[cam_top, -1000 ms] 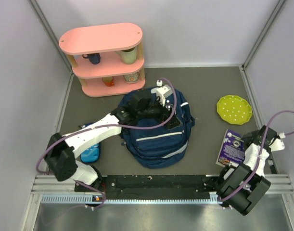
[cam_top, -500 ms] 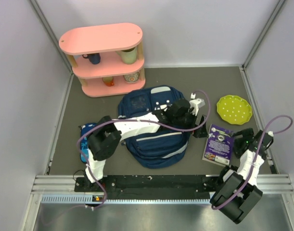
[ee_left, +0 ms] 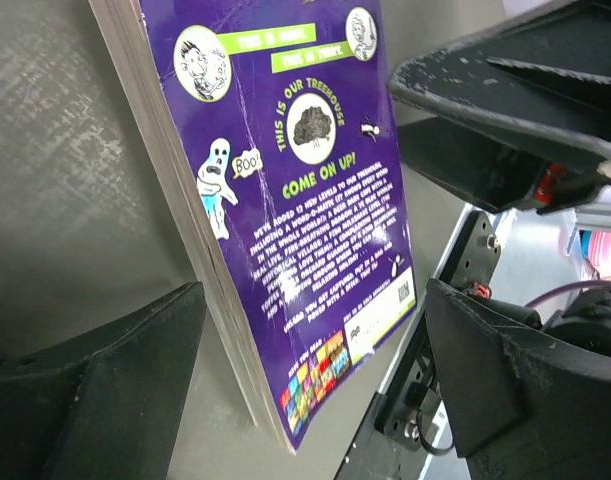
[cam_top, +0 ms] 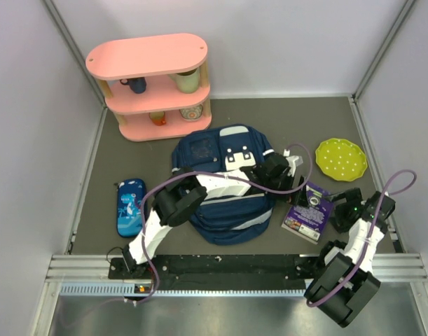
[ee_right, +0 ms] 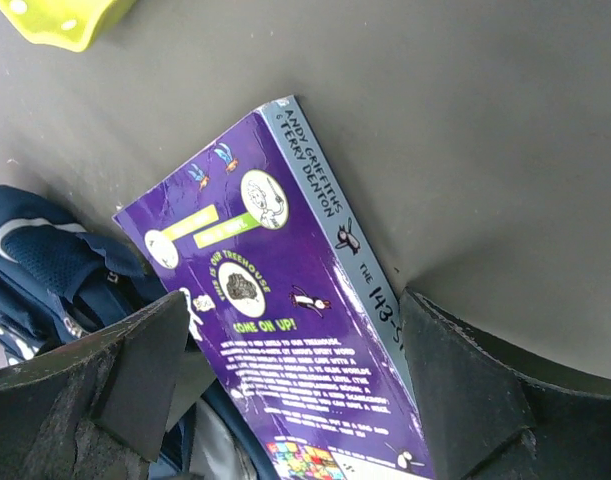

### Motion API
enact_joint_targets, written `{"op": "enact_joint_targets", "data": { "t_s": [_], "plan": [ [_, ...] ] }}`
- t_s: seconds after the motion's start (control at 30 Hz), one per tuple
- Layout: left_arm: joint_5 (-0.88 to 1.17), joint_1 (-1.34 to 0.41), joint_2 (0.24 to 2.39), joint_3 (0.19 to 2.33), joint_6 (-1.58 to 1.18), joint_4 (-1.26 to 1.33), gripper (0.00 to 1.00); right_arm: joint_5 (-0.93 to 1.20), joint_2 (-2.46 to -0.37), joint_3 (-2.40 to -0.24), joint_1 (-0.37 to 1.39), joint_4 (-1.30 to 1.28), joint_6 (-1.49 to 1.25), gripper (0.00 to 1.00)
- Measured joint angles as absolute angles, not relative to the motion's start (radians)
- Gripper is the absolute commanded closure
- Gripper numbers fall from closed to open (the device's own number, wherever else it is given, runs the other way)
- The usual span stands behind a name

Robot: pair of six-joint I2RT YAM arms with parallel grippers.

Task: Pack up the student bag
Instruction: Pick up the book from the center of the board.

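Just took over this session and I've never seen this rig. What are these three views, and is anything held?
Two robot arms, each ending in a two-finger gripper, are bolted at the near edge of the dark grey table. The wide picture looks down from above; the other two come from cameras on the wrists. On the table sit a large navy fabric backpack, a pink three-tier shelf, a lime-green dotted plate and a bright-blue pencil case. The right gripper appears clamped across the width of a purple paperback book. The left gripper is open, spread either side of the same book.
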State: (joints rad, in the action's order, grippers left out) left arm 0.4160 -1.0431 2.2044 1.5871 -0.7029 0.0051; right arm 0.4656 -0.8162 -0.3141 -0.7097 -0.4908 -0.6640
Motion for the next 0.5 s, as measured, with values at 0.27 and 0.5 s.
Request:
{"op": "enact_joint_targets", "data": {
  "t_s": [0.27, 0.5],
  "plan": [
    [0.429, -1.049, 2.275, 1.634, -0.717, -0.002, 0.25, 0.478, -0.796, -0.308, -0.709, -0.509, -0.653, 0.16],
    [0.424, -1.038, 2.271, 1.6, -0.73, 0.009, 0.54, 0.477, -0.794, -0.308, -0.71, -0.506, -0.637, 0.16]
  ]
}}
